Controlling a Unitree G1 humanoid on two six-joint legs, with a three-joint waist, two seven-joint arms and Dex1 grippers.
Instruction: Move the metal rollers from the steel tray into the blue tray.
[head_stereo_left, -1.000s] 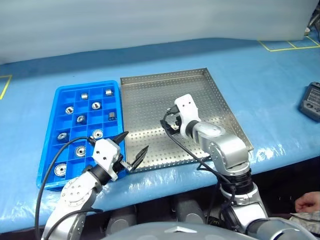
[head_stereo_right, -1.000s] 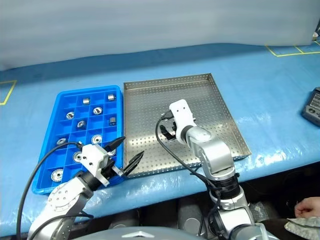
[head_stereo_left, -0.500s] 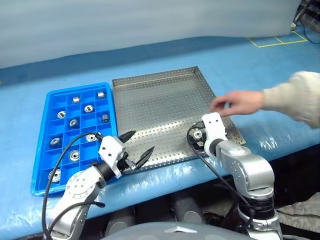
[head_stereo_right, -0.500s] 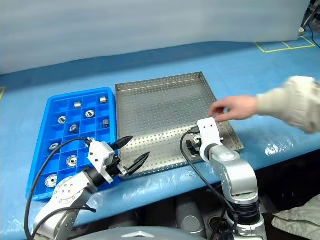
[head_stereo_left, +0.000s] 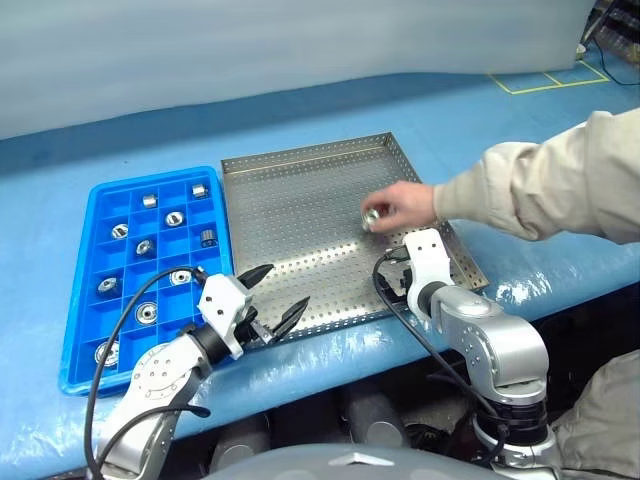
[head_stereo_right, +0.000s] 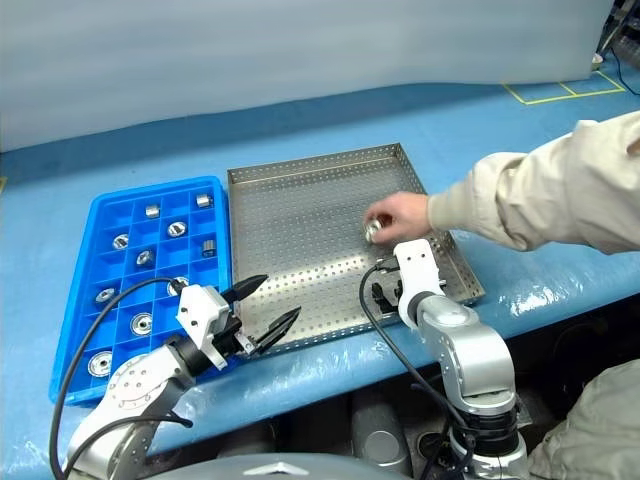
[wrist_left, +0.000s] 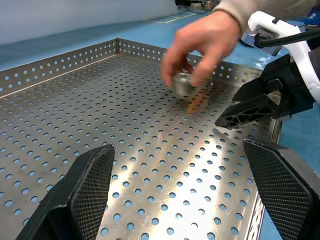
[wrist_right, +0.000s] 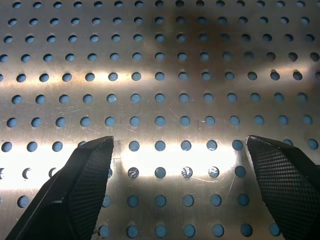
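The steel tray (head_stereo_left: 290, 205) lies in the middle of the blue table, its perforated floor bare. A person's hand (head_stereo_left: 405, 205) reaches in from the right and pinches one metal roller (head_stereo_left: 371, 216) just above the tray's right half. To the left, the blue tray (head_stereo_left: 76, 300) holds several metal rollers (head_stereo_left: 146, 313) in its compartments. My left gripper (head_stereo_left: 287, 285) hovers open and empty over the steel tray's front left corner. Open and empty too, my right gripper (head_stereo_left: 398, 288) points down at the front right of the tray floor (wrist_right: 160, 75), just in front of the hand.
The person's beige sleeve (head_stereo_left: 540, 185) crosses the table's right side above the tray's right rim. Yellow tape marks (head_stereo_left: 545, 78) lie at the back right. My right gripper (wrist_left: 250, 105) also appears in the left wrist view, beside the hand.
A person's hand came in from the right and now holds a roller above the steel tray. My right gripper drew back from mid-tray to the front right. The left gripper moved slightly to the right.
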